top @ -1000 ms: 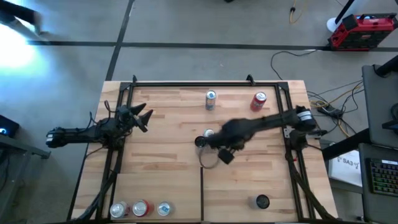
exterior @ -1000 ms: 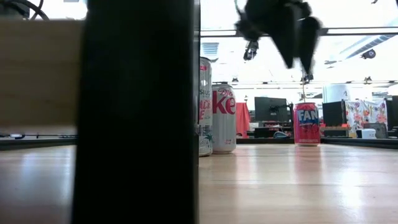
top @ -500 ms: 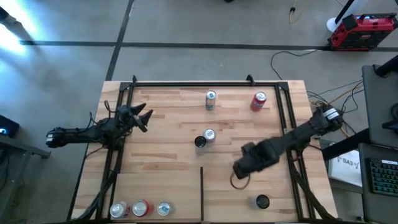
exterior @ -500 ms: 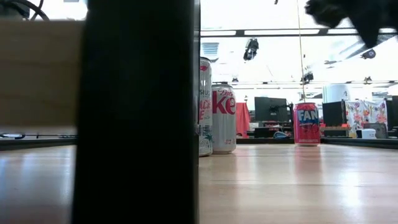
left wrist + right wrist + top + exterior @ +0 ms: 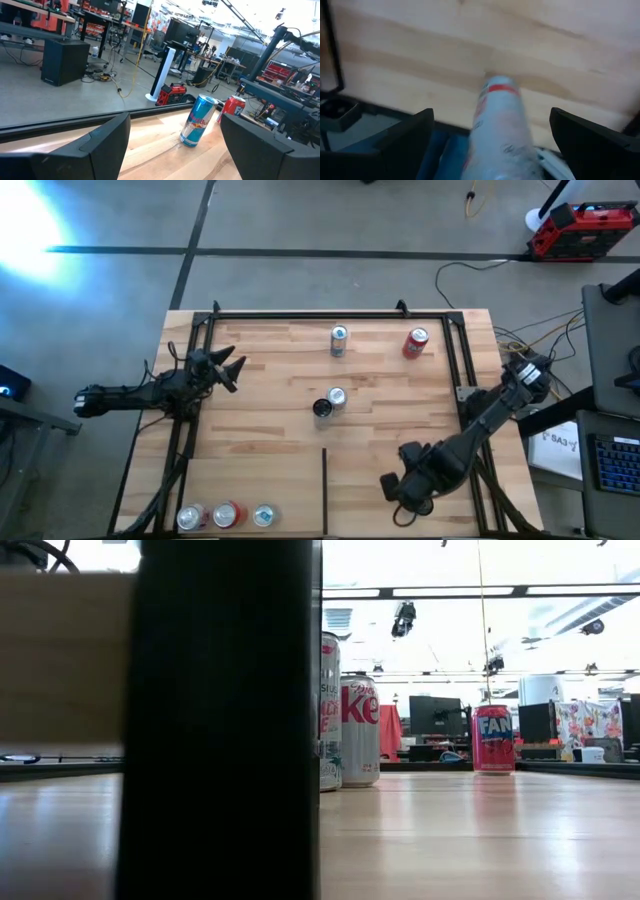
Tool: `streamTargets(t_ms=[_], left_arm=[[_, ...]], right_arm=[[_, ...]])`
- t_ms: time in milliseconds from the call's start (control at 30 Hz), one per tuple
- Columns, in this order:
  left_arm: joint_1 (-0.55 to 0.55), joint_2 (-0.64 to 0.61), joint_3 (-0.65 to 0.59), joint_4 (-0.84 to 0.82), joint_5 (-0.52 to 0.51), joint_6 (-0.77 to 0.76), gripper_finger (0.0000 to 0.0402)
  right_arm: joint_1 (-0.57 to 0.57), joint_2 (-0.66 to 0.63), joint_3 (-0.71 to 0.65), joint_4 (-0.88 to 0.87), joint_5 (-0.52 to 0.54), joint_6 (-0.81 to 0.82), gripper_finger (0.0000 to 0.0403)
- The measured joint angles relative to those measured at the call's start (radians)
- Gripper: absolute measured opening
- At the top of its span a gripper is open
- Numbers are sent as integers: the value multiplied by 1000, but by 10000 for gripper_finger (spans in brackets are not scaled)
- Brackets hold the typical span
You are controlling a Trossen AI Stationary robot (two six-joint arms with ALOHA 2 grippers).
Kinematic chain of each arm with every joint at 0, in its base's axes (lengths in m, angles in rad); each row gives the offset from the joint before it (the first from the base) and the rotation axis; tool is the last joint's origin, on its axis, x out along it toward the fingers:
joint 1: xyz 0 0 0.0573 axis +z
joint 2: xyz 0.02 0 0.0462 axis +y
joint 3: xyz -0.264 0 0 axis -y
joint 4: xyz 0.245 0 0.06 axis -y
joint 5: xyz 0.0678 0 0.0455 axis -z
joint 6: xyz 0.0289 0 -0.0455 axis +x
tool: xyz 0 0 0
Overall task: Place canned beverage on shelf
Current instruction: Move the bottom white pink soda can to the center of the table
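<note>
The right hand (image 5: 408,492) has been swung from mid-shelf (image 5: 260,420) to the near edge, fingers spread around a white can (image 5: 501,131). Rigid, smooth, dentable: mid-body grasping is advised.

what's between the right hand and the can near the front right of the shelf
Nothing visible. The right hand hangs over the can, which shows between its open fingers on the shelf. The left hand waits at the left rail.

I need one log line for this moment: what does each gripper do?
right gripper: open, aimed at white-and-red can, shelf near-right corner | left gripper: open, idle at shelf left rail | white-and-red can: not gripped
</note>
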Motion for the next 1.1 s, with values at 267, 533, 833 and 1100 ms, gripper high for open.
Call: streamTargets(t_ms=[267, 533, 833, 1100], left_arm=[[0, 0, 0, 0, 0, 0, 294], [0, 0, 0, 0, 0, 0, 294], [0, 0, 0, 0, 0, 0, 294], [0, 0, 0, 0, 0, 0, 294]], right_arm=[[39, 56, 100, -101, -15, 90, 382], [84, 68, 120, -78, -35, 226, 382], [113, 71, 120, -43, -49, 339, 382], [113, 76, 119, -39, -47, 341, 366]])
